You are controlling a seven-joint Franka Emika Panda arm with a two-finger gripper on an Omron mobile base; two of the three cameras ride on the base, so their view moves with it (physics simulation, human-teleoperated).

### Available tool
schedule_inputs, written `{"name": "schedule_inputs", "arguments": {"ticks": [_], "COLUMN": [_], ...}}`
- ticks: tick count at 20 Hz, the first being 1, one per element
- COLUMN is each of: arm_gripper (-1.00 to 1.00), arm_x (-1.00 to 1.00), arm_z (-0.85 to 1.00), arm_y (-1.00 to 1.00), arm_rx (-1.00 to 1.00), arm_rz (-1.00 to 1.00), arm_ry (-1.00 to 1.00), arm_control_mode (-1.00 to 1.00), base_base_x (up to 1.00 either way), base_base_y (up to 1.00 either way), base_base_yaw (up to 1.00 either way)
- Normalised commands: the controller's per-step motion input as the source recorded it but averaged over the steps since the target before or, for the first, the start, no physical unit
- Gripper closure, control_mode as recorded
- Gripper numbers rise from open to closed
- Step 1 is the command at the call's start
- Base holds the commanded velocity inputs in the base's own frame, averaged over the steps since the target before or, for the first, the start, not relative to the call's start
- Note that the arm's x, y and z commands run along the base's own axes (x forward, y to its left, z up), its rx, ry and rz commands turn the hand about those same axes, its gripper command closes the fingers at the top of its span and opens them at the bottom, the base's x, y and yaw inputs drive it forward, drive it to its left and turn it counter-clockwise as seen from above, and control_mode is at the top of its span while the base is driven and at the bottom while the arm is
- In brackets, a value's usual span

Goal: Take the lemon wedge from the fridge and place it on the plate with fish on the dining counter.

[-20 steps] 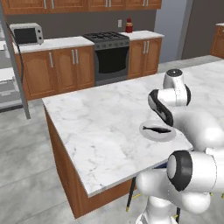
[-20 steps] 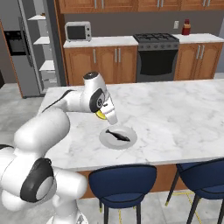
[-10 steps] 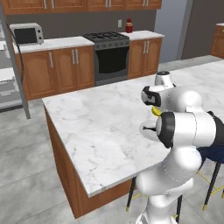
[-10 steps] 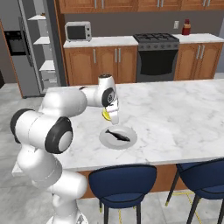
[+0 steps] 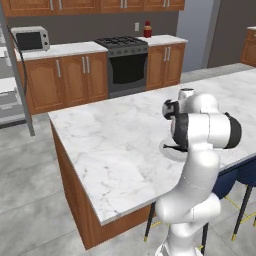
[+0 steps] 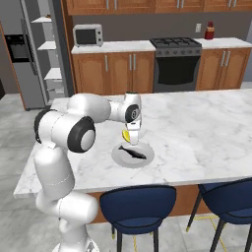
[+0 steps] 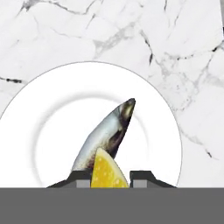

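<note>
**Lemon wedge hanging right over the fish plate**

Using the dining counter (image 6: 197, 133) as the anchor. The fridge (image 6: 29, 59) sits well behind its far left corner, door open, white shelves showing. On the marble top near the stool-side edge is the plate with fish (image 6: 145, 158), the dark fish lying across the middle. Just above the plate's back edge is the gripper (image 6: 128, 136), fingers pinched on the lemon wedge (image 7: 107, 171), which hangs over the fish's tail end.
</note>
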Motion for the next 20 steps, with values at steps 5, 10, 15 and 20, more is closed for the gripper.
{"name": "schedule_inputs", "arguments": {"ticks": [5,10,15,20], "arm_gripper": [1.0,1.0,1.0,1.0], "arm_x": [0.0,0.0,0.0,0.0], "arm_z": [-0.69,-0.58,-0.44,0.0], "arm_y": [-0.09,-0.08,-0.06,0.0], "arm_rx": [0.01,0.01,0.01,0.0], "arm_rz": [-0.06,-0.05,-0.05,-0.01], "arm_ry": [0.17,0.14,0.12,0.0], "arm_control_mode": [-1.0,-1.0,-1.0,-1.0], "base_base_x": [0.0,0.0,0.0,0.0], "base_base_y": [0.0,0.0,0.0,0.0], "base_base_yaw": [0.0,0.0,0.0,0.0]}}
